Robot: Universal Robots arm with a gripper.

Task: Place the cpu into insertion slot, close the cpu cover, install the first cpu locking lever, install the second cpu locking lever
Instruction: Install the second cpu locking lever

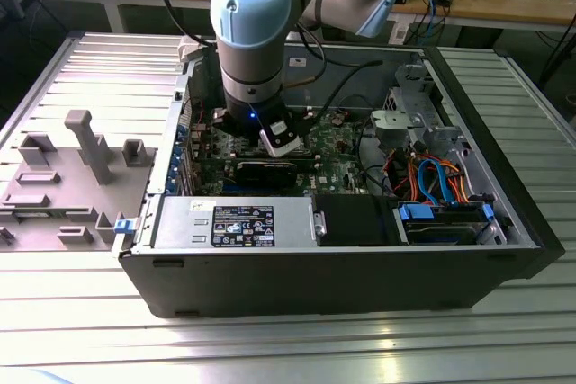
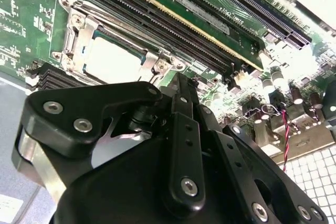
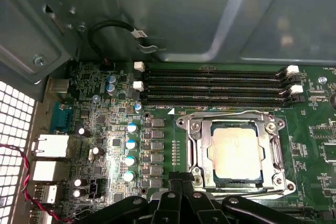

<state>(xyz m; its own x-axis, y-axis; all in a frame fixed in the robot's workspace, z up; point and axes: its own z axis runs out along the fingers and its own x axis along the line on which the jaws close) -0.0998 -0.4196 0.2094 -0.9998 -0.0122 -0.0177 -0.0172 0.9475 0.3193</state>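
Observation:
The cpu (image 3: 236, 153) (image 2: 113, 59), a pale silver square, lies flat in the insertion slot (image 3: 185, 123) on the green board. The cpu cover (image 3: 203, 145) (image 2: 79, 35), a silvery frame, lies down around the chip's face. My black gripper (image 3: 178, 178) (image 2: 180, 80) hangs just off one corner of the slot, its fingertips together with nothing seen between them. In the exterior view the gripper (image 1: 270, 152) reaches down into the open computer case. How the locking levers stand I cannot tell.
Long black memory slots (image 3: 215, 85) run beside the socket, with capacitors (image 3: 131, 145) and rear ports (image 3: 50, 148) close by. The case's metal wall (image 3: 210, 14) rises behind. A power supply (image 1: 234, 222), drive bay (image 1: 441, 222) and cables fill the case; a grey fixture (image 1: 72, 168) stands outside.

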